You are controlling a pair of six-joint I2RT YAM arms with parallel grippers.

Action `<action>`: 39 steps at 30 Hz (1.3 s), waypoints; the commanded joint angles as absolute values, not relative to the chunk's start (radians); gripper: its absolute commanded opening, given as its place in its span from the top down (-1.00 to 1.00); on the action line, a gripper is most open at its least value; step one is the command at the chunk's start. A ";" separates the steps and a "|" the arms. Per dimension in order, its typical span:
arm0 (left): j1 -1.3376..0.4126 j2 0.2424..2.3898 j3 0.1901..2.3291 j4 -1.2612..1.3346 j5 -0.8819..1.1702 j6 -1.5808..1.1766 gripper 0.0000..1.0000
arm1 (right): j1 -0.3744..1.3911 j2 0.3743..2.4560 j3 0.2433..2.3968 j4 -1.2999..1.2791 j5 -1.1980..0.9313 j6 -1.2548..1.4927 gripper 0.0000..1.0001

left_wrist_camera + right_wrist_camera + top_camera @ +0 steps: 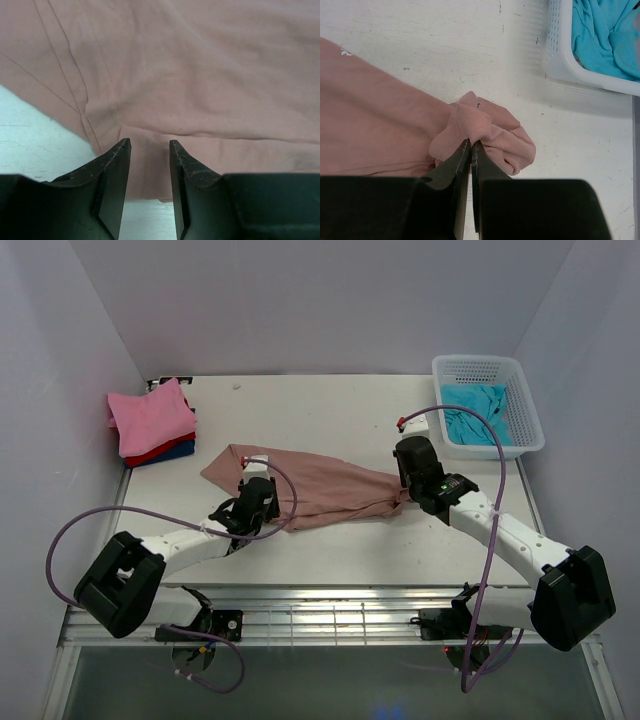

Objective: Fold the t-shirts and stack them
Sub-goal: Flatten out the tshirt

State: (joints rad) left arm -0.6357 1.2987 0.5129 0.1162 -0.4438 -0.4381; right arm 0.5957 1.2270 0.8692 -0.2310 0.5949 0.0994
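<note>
Pink t-shirt (150, 415): folded, on top of a small stack on the table (330, 410), well apart from the rose-brown t-shirt (325, 485), off its far left corner.
Red t-shirt (148, 453): under the pink one, only its edge showing, on the side of the stack facing the rose-brown t-shirt.
Dark blue t-shirt (180, 449): at the bottom of the same stack, a thin strip visible.
Left gripper (150, 145): released, its two dark fingers (112, 170) parted over the near left hem of the rose-brown t-shirt; the cloth lies flat beneath the gap, not pinched.
Rose-brown t-shirt: spread across the middle of the table, broad at its left end and narrowing to a bunched point at its right end.
Right gripper (470, 145): clenched on the bunched right tip of the rose-brown t-shirt, a wad of cloth puffing out past the fingertips.
White lattice basket (528, 415): beyond the right tip of the rose-brown t-shirt, apart from it.
Turquoise t-shirt (478, 410): crumpled inside the basket, clear of the rose-brown t-shirt.
</note>
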 commanded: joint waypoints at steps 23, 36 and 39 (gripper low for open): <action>-0.640 1.429 0.525 0.149 -0.482 -0.465 0.00 | 0.589 1.226 0.844 -0.209 0.583 0.121 0.85; -0.640 1.473 0.545 0.140 -0.511 -0.488 1.00 | 0.589 1.195 0.841 -0.210 0.601 0.106 0.85; -0.640 1.413 0.558 0.086 -0.546 -0.483 1.00 | 0.583 1.192 0.867 -0.227 0.610 0.097 0.85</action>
State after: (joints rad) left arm -0.6373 1.4807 0.5434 0.1616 -0.5083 -0.4797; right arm 0.5930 1.2228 0.8524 -0.2356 0.5842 0.1005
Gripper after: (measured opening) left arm 0.019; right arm 0.080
